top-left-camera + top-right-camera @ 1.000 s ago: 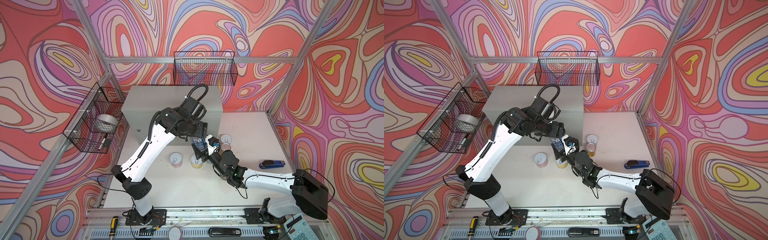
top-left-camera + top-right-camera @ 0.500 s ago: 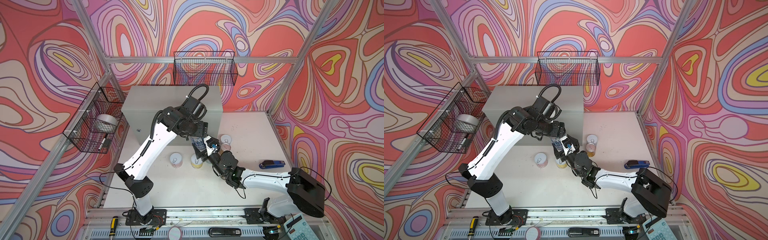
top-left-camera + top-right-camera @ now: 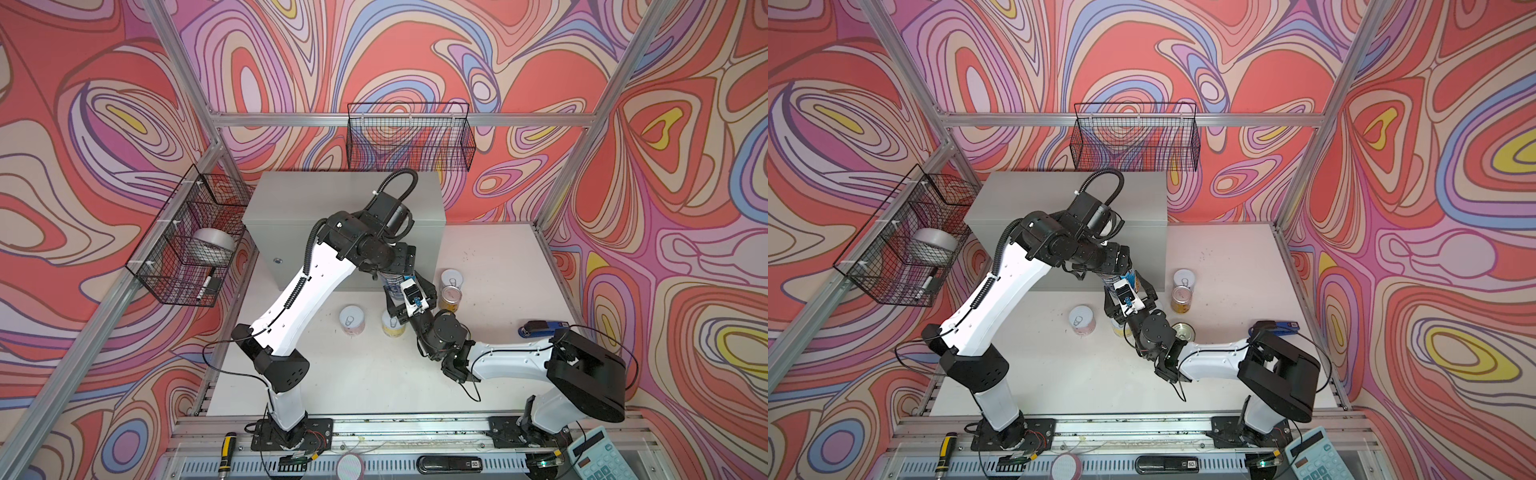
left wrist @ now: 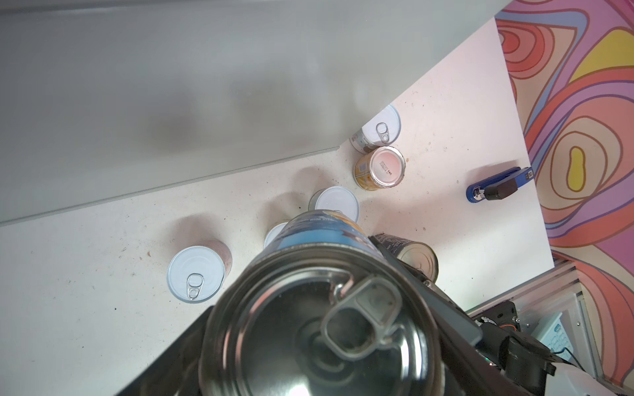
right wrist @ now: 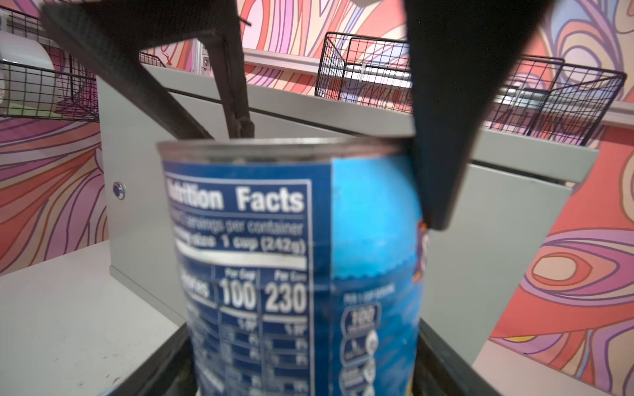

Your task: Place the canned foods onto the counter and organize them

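A tall blue can (image 3: 392, 286) (image 3: 1128, 279) hangs upright above the white table, in front of the grey counter (image 3: 332, 199) (image 5: 497, 240). My left gripper (image 3: 390, 272) (image 4: 319, 343) is shut on its upper end from above, so the pull-tab lid fills the left wrist view. My right gripper (image 3: 409, 300) (image 5: 302, 360) comes in from the side. Its fingers press both sides of the can's (image 5: 291, 257) lower half. On the table below stand a pink can (image 3: 351, 318), a yellow can (image 3: 392, 326), an orange can (image 3: 451, 297) and a white can (image 3: 452, 277). Another tall can (image 3: 1183, 332) sits by my right wrist.
A blue stapler (image 3: 540, 328) lies on the table at the right. One black wire basket (image 3: 409, 137) hangs on the back wall. Another (image 3: 166, 266) on the left wall holds a grey tape roll (image 3: 212, 245). A calculator (image 3: 594, 457) lies at the front right.
My right gripper's fingers have drawn in onto the tall blue can. The left arm and the can have hardly moved.
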### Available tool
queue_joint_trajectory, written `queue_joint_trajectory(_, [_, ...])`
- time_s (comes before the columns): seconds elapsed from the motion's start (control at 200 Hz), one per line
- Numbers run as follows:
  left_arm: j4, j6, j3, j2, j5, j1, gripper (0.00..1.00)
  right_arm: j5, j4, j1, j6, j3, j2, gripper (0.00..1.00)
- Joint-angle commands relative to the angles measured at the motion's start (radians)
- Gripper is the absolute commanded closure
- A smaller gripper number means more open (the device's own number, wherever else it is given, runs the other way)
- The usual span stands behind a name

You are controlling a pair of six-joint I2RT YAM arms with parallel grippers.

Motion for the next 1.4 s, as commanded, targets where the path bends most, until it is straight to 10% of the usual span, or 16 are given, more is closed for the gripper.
queue_joint_trajectory(0.0, [0.098, -0.16, 0.0, -0.029, 0.133, -0.014, 0.74, 0.094, 0.042, 0.003, -0.069, 0.028, 0.021, 0.25])
queue_joint_trajectory(0.646, [0.181, -0.188, -0.088, -0.054, 0.178, -0.014, 0.73, 0.218, 0.112, 0.016, -0.148, 0.062, 0.064, 0.27])
queue_joint_trajectory(0.901, [0.206, -0.184, -0.107, -0.07, 0.168, -0.014, 0.34, 0.224, 0.127, 0.016, -0.141, 0.051, 0.054, 0.28])
queue_joint_trajectory(0.972, [0.218, -0.186, -0.122, -0.081, 0.154, -0.014, 0.01, 0.226, 0.139, 0.016, -0.141, 0.047, 0.053, 0.28])
queue_joint_trajectory(1.397, [0.22, -0.177, -0.126, -0.124, 0.018, 0.007, 0.0, 0.224, 0.187, 0.016, -0.154, 0.026, 0.047, 0.28])
